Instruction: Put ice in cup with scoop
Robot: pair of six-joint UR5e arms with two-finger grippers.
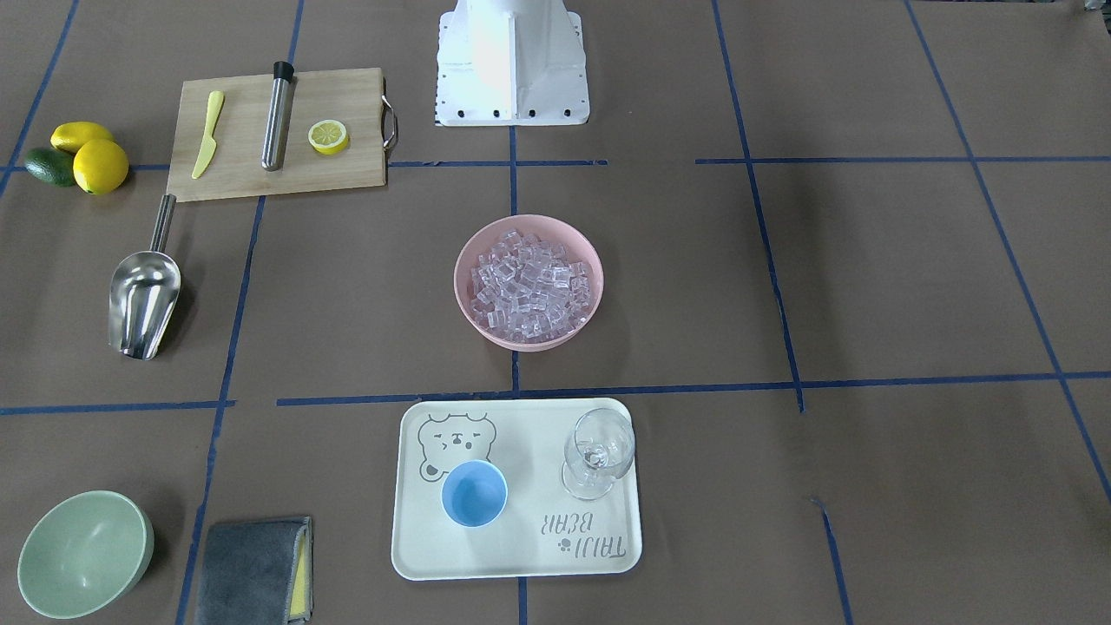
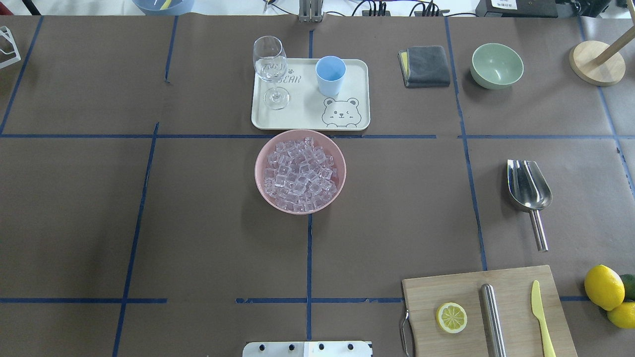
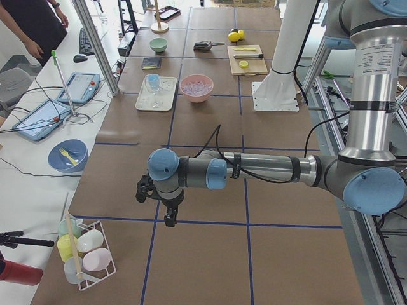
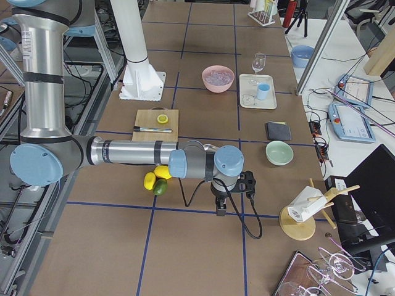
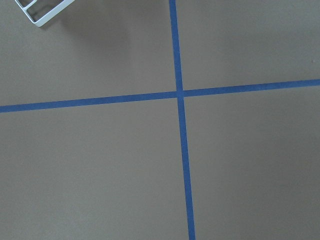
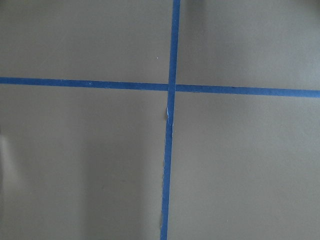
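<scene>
Scoop (image 2: 529,184): flat on tabletop (image 2: 198,223).
Ice (image 2: 300,173): heaped in pink bowl (image 2: 258,171).
Cup (image 2: 330,75): upright on tray (image 2: 297,119).
Left fingers (image 3: 170,220), right fingers (image 4: 220,208): spread not discernible.

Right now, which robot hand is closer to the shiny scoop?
Right. The right hand hangs near the lemons at the table's right end, the scoop's side. The left hand hangs at the far left end, beyond the pink bowl.

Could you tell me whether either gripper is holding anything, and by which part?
Nothing seems held: the scoop lies free, far from the left gripper and right gripper.
</scene>
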